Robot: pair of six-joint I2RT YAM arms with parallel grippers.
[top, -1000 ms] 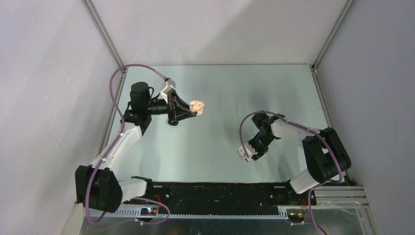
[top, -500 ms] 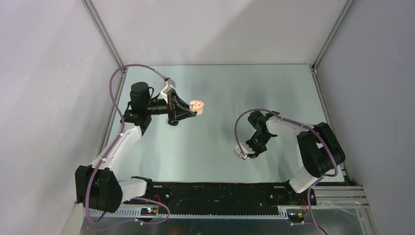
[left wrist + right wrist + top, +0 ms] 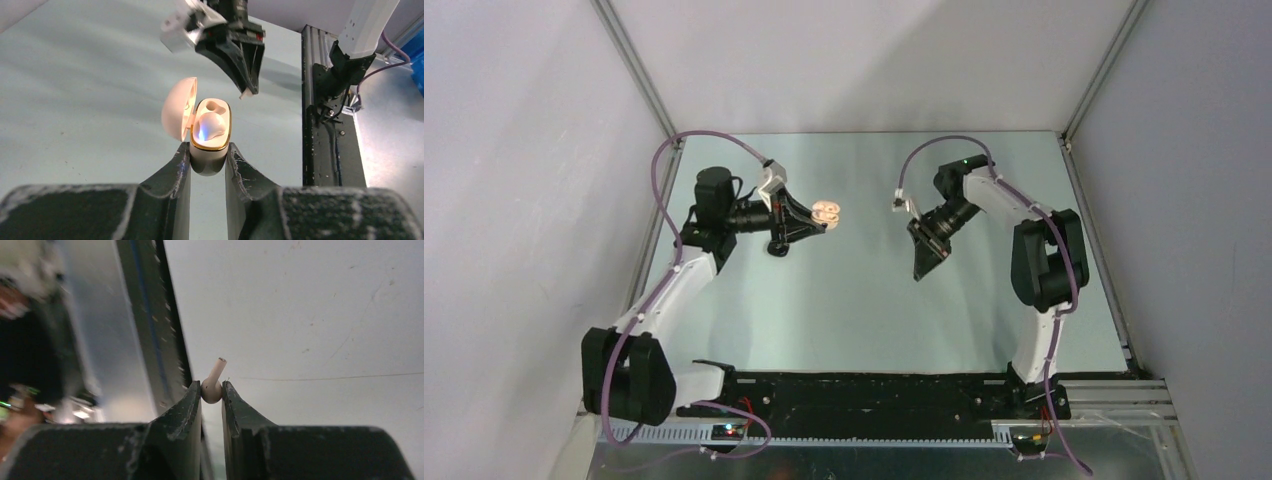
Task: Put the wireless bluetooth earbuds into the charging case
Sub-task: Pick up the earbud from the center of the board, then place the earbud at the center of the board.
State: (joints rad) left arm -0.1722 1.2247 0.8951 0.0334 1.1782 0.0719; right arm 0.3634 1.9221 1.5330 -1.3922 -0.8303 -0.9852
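My left gripper [image 3: 818,224] is shut on the charging case [image 3: 828,211], held above the table at the left. In the left wrist view the beige case [image 3: 210,159] sits between the fingers [image 3: 172,170] with its lid [image 3: 178,114] swung open to the left. One pale earbud [image 3: 210,125] lies inside its gold-rimmed well, lit blue. My right gripper [image 3: 920,272] hangs to the right of the case, apart from it. It is shut on the other earbud [image 3: 212,389], a pale bud with its stem pointing up past the fingertips. From the left wrist, the right gripper [image 3: 248,89] hovers just beyond the open case.
The pale green table [image 3: 844,300] is closed in by grey walls and metal corner posts [image 3: 639,75]. A black rail [image 3: 874,390] with the arm bases runs along the near edge. The right arm's base and rail [image 3: 320,115] stand right of the case in the left wrist view.
My right arm has lifted from low near the front of the table and swung toward the far side, its gripper closing on the earbud. The left arm and the case have barely moved.
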